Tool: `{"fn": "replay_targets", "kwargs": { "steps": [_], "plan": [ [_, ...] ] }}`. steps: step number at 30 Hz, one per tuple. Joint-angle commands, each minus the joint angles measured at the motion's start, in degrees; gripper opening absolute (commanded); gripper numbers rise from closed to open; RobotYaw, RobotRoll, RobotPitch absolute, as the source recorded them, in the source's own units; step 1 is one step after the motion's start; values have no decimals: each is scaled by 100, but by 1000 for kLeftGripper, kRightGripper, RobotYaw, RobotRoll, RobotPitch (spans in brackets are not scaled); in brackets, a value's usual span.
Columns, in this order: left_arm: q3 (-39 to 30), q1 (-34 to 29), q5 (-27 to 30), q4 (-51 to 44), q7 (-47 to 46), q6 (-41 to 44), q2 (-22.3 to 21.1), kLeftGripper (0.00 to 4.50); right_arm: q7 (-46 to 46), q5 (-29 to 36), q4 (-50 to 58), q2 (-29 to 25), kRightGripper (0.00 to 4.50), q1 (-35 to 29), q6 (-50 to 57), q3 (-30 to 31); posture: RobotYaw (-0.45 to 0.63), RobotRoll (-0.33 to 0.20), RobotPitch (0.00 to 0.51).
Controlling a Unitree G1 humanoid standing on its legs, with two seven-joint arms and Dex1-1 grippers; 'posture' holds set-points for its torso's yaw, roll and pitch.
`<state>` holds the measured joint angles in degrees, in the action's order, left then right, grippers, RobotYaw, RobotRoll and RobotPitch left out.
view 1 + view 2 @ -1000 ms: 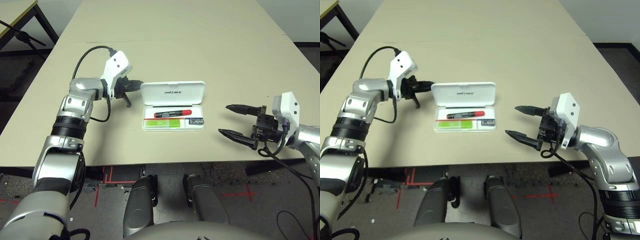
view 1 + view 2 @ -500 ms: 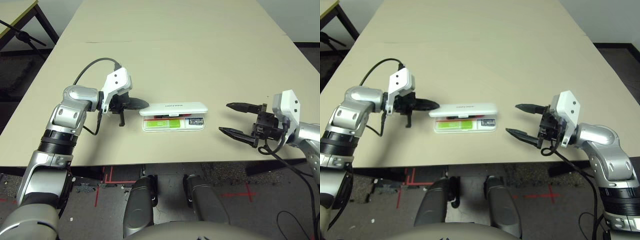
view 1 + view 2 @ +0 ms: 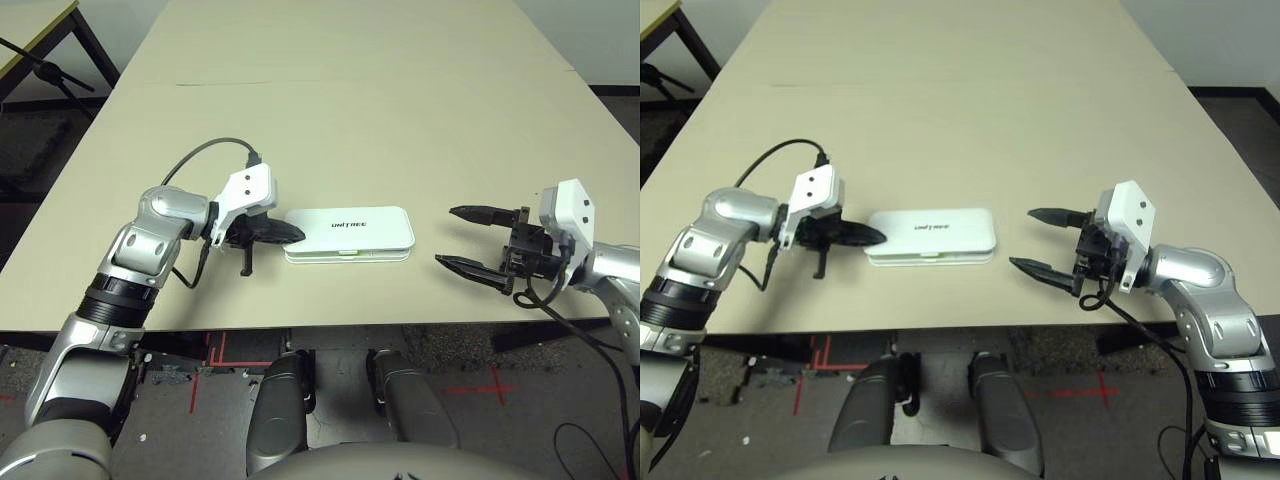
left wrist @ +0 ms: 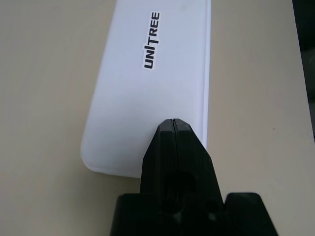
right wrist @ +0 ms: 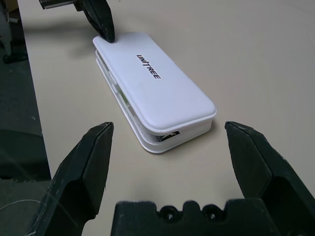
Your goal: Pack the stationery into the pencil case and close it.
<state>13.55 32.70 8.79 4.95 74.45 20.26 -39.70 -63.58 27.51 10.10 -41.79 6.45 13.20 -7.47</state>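
The case [image 3: 349, 232] looks like smooth white hard plastic with a soft satin sheen, its lid carrying a crisp black printed word. The worktop [image 3: 380, 110] is a matt beige sheet, even and smooth, with a faint fine grain in the wrist views. The left gripper [image 4: 174, 129] is black matt plastic, slightly textured, as is the right gripper [image 5: 167, 162], whose fingers [image 5: 91, 162] show fine scuffs and a dull shine along the edges. The housings [image 3: 568, 212] above both grippers are glossy white plastic. The forearms [image 3: 150, 225] are brushed silver metal with a soft gleam, and a black rubbery cable [image 3: 205, 150] loops over the left one.
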Motion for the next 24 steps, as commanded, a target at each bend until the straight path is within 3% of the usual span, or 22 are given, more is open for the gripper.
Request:
{"fn": "replay_targets", "kwargs": {
  "steps": [1,24],
  "plan": [
    [221,-43,-175,46,-44,-30,6,40,-71,-30,62,-131,4500,-106,98,74,-122,0,175],
    [575,-87,-444,-141,-154,272,0,40,-64,-49,191,-255,4500,-226,239,188,-125,0,189]
  ]
}}
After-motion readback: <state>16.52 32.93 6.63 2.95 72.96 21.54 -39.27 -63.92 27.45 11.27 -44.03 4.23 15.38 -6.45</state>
